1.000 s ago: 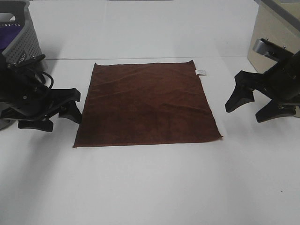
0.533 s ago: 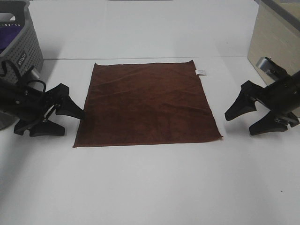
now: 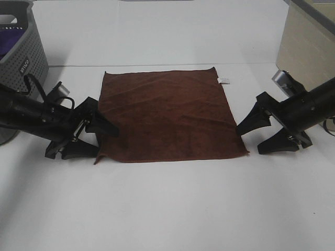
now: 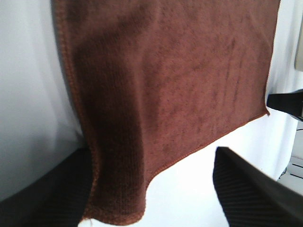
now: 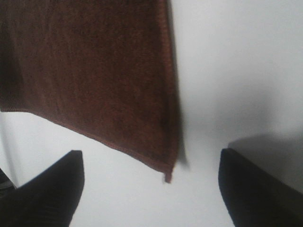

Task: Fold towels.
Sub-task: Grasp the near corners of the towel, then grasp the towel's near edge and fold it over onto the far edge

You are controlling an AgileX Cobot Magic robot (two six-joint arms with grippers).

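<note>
One towel [image 3: 167, 112] edge behind left claw [image 3: 106, 143]

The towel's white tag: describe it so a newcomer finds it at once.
On the white table a reddish-brown towel lies spread out. At its far right corner in the high view, a small white tag juts from the hem, the only pale spot on that dark edge.

Right gripper [image 5: 149, 156] spread wide, two dark fingers [image 5: 42, 194] far apart. Reddish-brown towel [image 5: 90, 66] lies flat ahead of gripper on white table [image 5: 236, 71]. One hemmed corner [image 5: 166, 174] points into gap between fingers (touching neither one). Small loose thread at corner tip. Grey shadow on table beside towel edge and near one finger.
</note>
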